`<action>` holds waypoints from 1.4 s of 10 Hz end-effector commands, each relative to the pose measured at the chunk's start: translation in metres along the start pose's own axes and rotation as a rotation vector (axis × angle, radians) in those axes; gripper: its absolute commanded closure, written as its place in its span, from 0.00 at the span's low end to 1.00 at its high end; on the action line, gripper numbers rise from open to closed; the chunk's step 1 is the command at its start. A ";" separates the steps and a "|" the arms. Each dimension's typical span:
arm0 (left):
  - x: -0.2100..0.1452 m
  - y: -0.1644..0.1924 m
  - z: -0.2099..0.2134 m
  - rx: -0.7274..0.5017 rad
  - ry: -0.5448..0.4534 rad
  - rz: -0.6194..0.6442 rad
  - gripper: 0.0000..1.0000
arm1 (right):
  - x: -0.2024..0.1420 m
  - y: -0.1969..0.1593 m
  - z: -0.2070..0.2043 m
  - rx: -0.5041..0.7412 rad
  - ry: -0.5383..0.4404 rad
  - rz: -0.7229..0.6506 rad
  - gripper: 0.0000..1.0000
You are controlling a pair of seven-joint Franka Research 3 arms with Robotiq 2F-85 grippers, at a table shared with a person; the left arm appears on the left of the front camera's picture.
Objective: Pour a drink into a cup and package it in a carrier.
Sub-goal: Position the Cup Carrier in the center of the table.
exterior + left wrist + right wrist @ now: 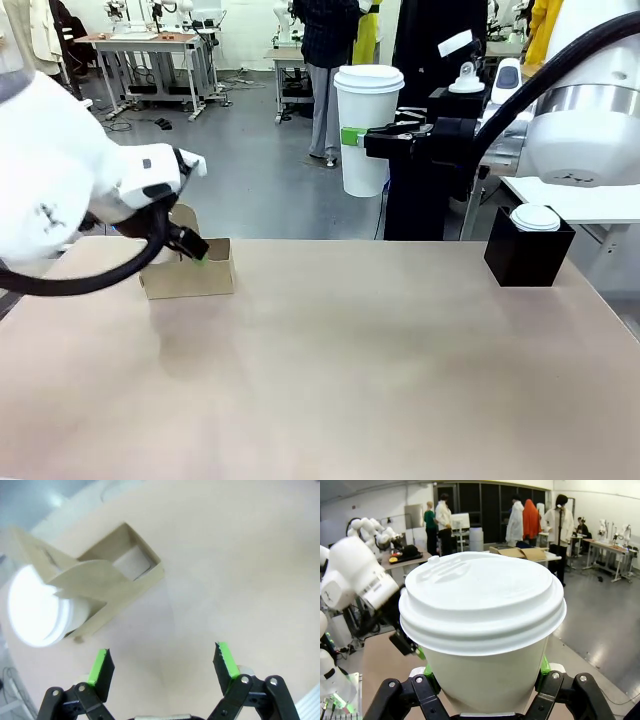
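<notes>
My right gripper (358, 136) is shut on a tall white paper cup (368, 100) with a white lid and holds it upright, high above the table's far side. In the right wrist view the cup (482, 625) stands between the fingers of the right gripper (485, 682). The drink is out of view. The brown cardboard carrier (190, 272) sits at the table's left. My left gripper (196, 252) hangs open just beside it. In the left wrist view the left gripper (164, 661) is open and empty, and the carrier (107, 582) lies beyond it with a white-lidded cup (35, 605) in one slot.
A black box (528, 255) with a white-lidded cup (536, 217) on top stands at the table's far right. The tan tabletop (350, 350) stretches bare between carrier and box. Beyond the table's far edge are a dark stand and lab benches with people.
</notes>
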State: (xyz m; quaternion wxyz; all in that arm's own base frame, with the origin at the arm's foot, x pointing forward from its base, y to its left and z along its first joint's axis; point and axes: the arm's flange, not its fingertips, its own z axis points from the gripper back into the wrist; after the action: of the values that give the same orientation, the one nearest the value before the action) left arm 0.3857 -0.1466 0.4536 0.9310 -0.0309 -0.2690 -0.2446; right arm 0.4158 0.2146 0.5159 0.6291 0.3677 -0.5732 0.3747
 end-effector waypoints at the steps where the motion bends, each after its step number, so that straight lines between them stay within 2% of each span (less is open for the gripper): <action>1: 0.017 -0.001 0.041 0.033 0.034 0.107 0.00 | 0.002 0.001 -0.002 0.003 -0.009 -0.002 0.19; 4: 0.063 0.022 0.072 0.048 0.100 0.273 0.00 | 0.002 0.001 -0.002 0.003 -0.009 -0.002 0.19; 8: 0.123 0.062 0.058 0.069 0.185 0.497 0.00 | 0.002 0.001 -0.002 0.003 -0.009 -0.002 0.19; 10: 0.137 0.079 0.039 0.073 0.211 0.583 0.00 | 0.002 0.001 -0.002 0.003 -0.009 -0.002 0.19; 13: 0.134 0.079 0.016 0.061 0.288 0.591 0.00 | 0.002 0.001 -0.002 0.003 -0.009 -0.002 0.19; 14: 0.134 0.089 0.016 0.062 0.229 0.584 0.00 | 0.002 0.001 -0.002 0.003 -0.009 -0.002 0.19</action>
State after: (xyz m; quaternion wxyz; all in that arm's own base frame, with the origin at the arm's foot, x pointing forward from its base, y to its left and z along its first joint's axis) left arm 0.5212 -0.1276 0.5335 0.9887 -0.0491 -0.1358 0.0393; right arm 0.4155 0.2143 0.5152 0.6296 0.3676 -0.5728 0.3747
